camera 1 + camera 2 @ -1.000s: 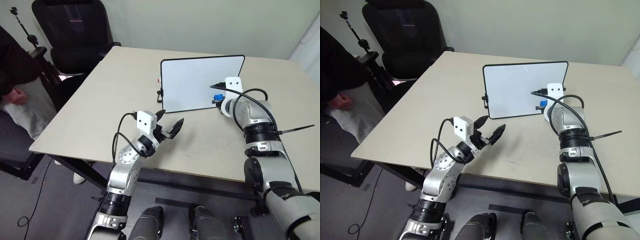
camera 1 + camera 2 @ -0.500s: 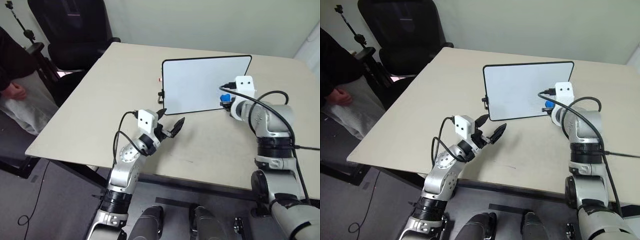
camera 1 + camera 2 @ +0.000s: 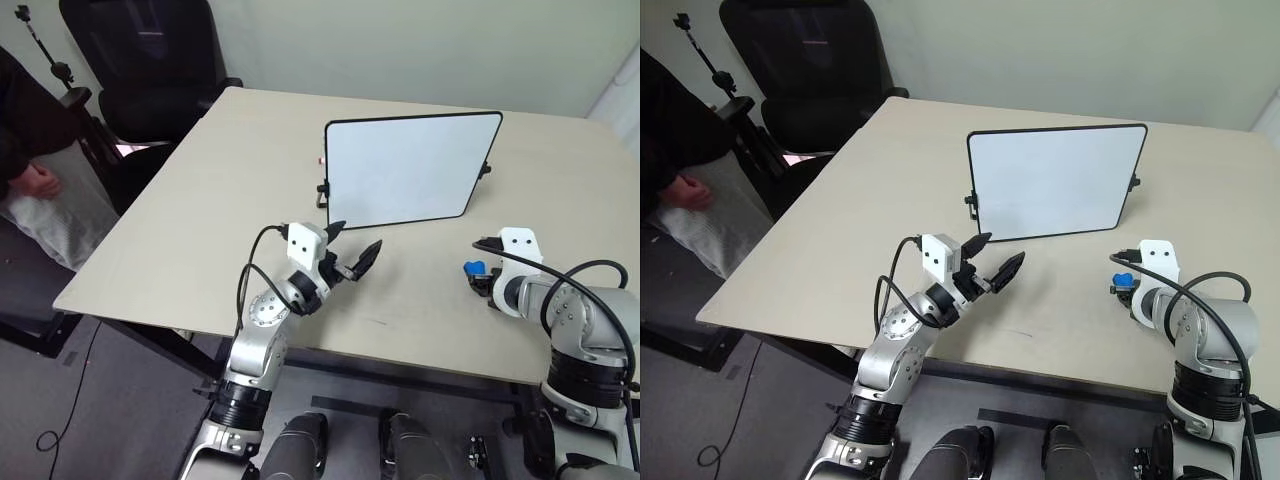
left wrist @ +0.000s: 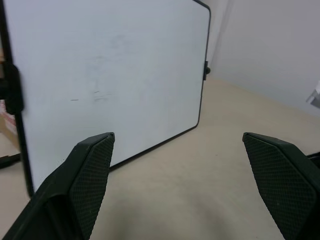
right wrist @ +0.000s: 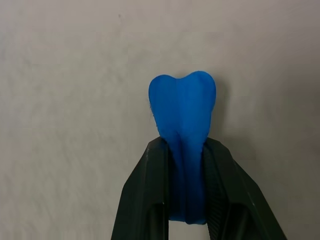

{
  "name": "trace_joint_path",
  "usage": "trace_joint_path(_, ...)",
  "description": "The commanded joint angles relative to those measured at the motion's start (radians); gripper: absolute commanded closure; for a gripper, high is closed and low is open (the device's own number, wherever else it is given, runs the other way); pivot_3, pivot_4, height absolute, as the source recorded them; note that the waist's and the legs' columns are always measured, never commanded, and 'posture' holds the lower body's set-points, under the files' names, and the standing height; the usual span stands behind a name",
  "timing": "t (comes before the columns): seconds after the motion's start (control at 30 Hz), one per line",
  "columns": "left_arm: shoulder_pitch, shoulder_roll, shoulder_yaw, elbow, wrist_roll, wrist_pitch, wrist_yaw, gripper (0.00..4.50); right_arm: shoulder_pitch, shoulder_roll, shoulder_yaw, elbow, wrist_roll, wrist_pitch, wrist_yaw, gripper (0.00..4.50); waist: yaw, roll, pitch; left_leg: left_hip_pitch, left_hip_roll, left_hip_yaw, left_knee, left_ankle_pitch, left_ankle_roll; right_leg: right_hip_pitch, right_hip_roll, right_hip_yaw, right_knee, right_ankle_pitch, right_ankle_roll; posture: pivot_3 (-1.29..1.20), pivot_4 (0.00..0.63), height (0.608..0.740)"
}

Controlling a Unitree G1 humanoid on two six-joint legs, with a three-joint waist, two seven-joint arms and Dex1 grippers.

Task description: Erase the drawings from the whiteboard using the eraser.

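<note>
- Right gripper point(image 5: 182, 165): fingers point(image 5: 145, 200) clamped on the eraser point(image 5: 183, 112); blue block pinched between the two pads, its rounded end poking out past the tips, over bare table point(image 3: 200, 200).
- Left gripper point(image 3: 352, 248): fingers point(image 4: 82, 175) spread wide, nothing between them.
- Whiteboard point(image 3: 405, 170): just beyond the left fingers, standing on the table; well ahead of the right fingers and apart from the eraser.
- Board face: faint grey smudges near its middle in the left wrist view; blue drawings not discernible.
</note>
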Motion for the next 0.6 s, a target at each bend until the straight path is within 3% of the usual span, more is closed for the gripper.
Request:
trace_joint_path(0.03,-0.007,-0.008,-0.008,-0.013,0.0,-0.016,-0.01,0.0,0.019,-0.016,-0.034,-0.04,0.01,0.007,-0.003,3.0,0.0,0.0,0.0,0.0,0.0,0.0,0.0,0.0,0.0,0.0,0.0,0.0,0.001,0.0,0.0,0.0,0.15,0.74)
trace_joint_path(0.23,-0.002,-0.008,-0.009,-0.013,0.003,-0.019,-0.015,0.0,0.032,-0.059,-0.063,-0.137,0.025,-0.041,0.044,0.96,-0.001,0.0,0.0,0.001,0.0,0.0,0.0,0.0,0.0,0.003,0.0,0.001,0.002,0.0,0.0,0.0,0.15,0.74)
trace_joint_path(0.43,0.008,-0.012,-0.011,-0.024,0.005,-0.017,-0.01,0.0,0.119,-0.067,-0.12,-0.268,0.054,-0.411,0.12,0.96,0.0,0.0,0.0,-0.001,0.0,0.0,0.0,0.0,0.0,0.004,0.0,0.002,0.0,0.0,0.0,0.0,0.15,0.74)
trace_joint_path(0.6,0.014,-0.014,-0.005,-0.029,-0.011,-0.008,-0.017,0.0,0.139,-0.013,-0.125,-0.306,0.129,-0.457,0.152,0.96,-0.005,0.0,0.0,0.0,0.0,0.0,0.0,0.0,0.001,0.005,0.0,0.002,-0.001,-0.001,0.001,0.0,0.15,0.74)
